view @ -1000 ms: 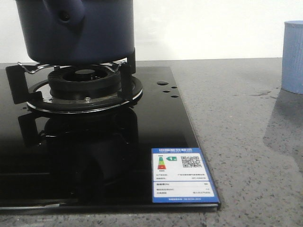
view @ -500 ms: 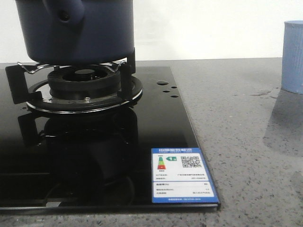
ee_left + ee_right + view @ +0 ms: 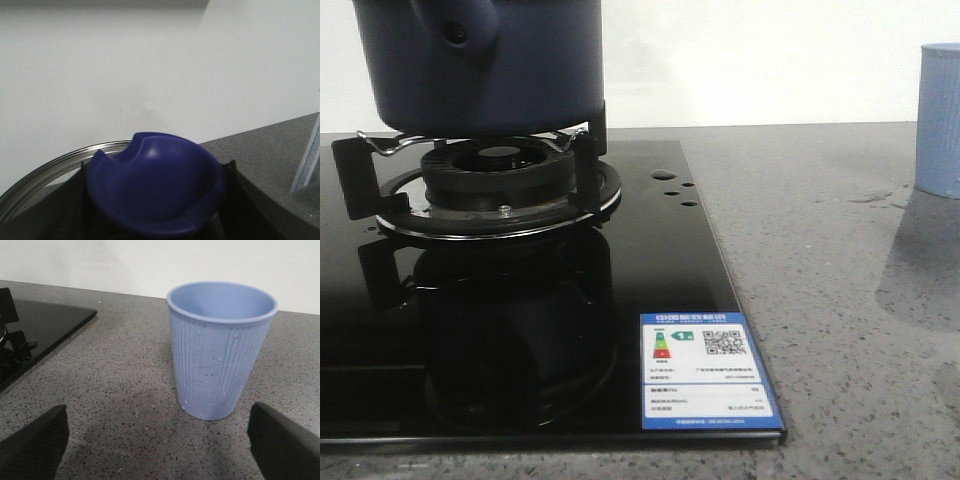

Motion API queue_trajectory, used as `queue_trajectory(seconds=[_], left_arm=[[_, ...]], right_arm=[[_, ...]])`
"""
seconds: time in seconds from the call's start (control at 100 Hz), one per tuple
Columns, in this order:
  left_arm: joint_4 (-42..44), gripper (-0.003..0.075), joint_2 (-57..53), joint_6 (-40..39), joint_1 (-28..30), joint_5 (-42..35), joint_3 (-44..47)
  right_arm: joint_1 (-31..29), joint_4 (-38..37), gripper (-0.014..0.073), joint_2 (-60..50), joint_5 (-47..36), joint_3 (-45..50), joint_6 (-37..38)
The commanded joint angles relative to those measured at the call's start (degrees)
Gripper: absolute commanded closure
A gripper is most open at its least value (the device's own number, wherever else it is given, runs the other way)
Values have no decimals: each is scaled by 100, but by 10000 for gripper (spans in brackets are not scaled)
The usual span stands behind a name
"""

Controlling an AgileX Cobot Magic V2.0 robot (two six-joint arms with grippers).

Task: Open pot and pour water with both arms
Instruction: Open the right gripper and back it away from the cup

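Front view: the large dark navy-blue matte round pot [image 3: 485, 65] occupies the upper left of the frame, seated on the black metal pot supports [image 3: 582, 150] of a gas burner [image 3: 498, 170]. Its stubby same-colour handle with a small hole [image 3: 455, 30] faces the camera. The burner is set in a glossy black glass hob [image 3: 650, 270] filling the left and centre of the frame, with a blue-bordered energy label sticker [image 3: 708, 372] at its lower right corner. The hob lies on a grey speckled stone tabletop [image 3: 820, 300]. A pale blue ribbed plastic cup [image 3: 940, 120] stands at the right edge of the frame, well apart from the pot. Neither hand appears in this view.

Left wrist view: the left hand [image 3: 155, 235] sits at the bottom centre of the frame, its dark fingers [image 3: 70, 210] pressed against either side of a deep-blue dished knob [image 3: 157, 187], clamped on it. A curved silver metal rim [image 3: 45, 170] shows behind the knob at lower left.

Right wrist view: the right hand [image 3: 160, 450] has its two dark fingertips [image 3: 35, 445] spread wide at the bottom corners of the frame, holding nothing. The cup stands upright on the tabletop at centre right, beyond the fingertips and touching neither. A corner of the hob shows at the left edge.
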Motion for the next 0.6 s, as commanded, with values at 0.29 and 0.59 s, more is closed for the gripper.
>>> queue_trajectory(seconds=[0.29,0.59], left_arm=[[7,350,63,1,-42,-697,-205],[7,349,142,1,-42,-697,-205]], right_arm=[[-26,161,-65,-67,-323,-121,18],[-26,161,-65,-67,-323,-121,18]])
